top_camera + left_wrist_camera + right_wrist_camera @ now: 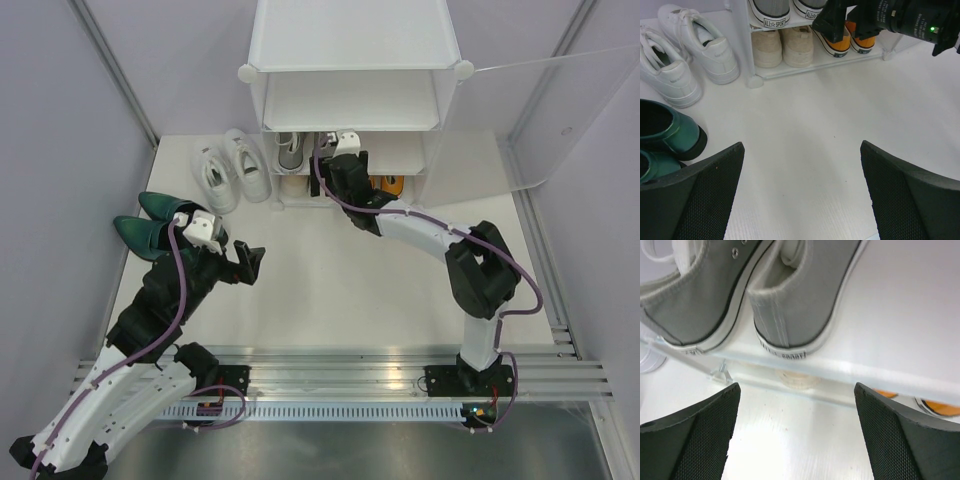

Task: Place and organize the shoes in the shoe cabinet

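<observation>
the grey canvas lace-ups (790,300) sit side by side on the middle shelf of the shoe cabinet (350,40), heels facing out of its open front. they are tucked to its left half, probably so the bare right half of that shelf can take a second pair. on the cabinet's bottom shelf the cream pair (782,47) and the orange canvas lace-ups (855,42) are lined up the same way, heels out

the right gripper (795,440) is at the cabinet's front with its jaws spread wide and nothing between them. the grey heels lie straight ahead of the gap, apart from both fingers, so this pair looks set down and released

outside the cabinet, just left of its front, the white sneakers (685,55) rest on the table. further out from the cabinet lie the glossy dark green pointed shoes (665,132), not yet shelved. the left gripper (802,195) hangs out in front of the cabinet with jaws fully apart and empty. the green pair lies beside its left finger, outside the gap, likely the next thing to grasp
</observation>
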Tool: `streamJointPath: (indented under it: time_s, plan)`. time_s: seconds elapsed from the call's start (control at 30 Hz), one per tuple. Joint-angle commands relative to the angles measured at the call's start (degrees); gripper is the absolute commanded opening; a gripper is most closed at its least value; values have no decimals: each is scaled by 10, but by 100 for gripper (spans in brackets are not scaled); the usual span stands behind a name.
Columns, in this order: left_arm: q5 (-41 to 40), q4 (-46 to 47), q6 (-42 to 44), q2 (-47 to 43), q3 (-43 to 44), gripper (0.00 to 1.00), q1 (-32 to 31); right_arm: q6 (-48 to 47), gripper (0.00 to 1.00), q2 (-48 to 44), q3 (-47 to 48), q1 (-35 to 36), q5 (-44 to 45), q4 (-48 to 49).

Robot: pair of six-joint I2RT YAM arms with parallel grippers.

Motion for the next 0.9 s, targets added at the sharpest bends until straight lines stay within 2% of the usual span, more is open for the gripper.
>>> streamJointPath:
  time_s: [0.0, 0.23, 0.33, 0.4, 0.57, 0.67, 0.7, 0.73, 0.8, 0.83, 0.87]
  plan:
    - [-5, 17, 20, 4, 10, 100, 2, 23, 97, -73, -47, 1, -3, 9]
    - [-43, 18, 21, 4, 5, 100, 2, 20, 96, -205, -164, 8, -23, 28]
    - [-60, 18, 23, 7, 4, 99, 2, 15, 89, -255, -213, 19, -82, 38]
    - [-68, 18, 22, 8, 5, 99, 3, 7, 85, -272, -243, 27, -140, 45]
    - [-140, 24, 16, 10, -1, 100, 5, 7, 78, -253, -253, 64, -174, 24]
    - [-165, 9, 7, 51, 5, 100, 16, 18, 75, -259, -283, 75, -181, 38]
    - [-163, -12, 4, 79, 34, 99, 19, 31, 75, -272, -294, 75, -181, 53]
    - [-174, -31, -15, 138, 53, 99, 22, 38, 75, -280, -315, 78, -181, 58]
    - [-190, -84, -44, 202, 104, 99, 39, 56, 74, -310, -336, 78, -179, 60]
    - [-183, -91, -52, 242, 114, 100, 51, 58, 74, -323, -358, 80, -175, 55]
    - [-162, -97, -60, 255, 126, 100, 89, 61, 74, -338, -372, 79, -167, 51]
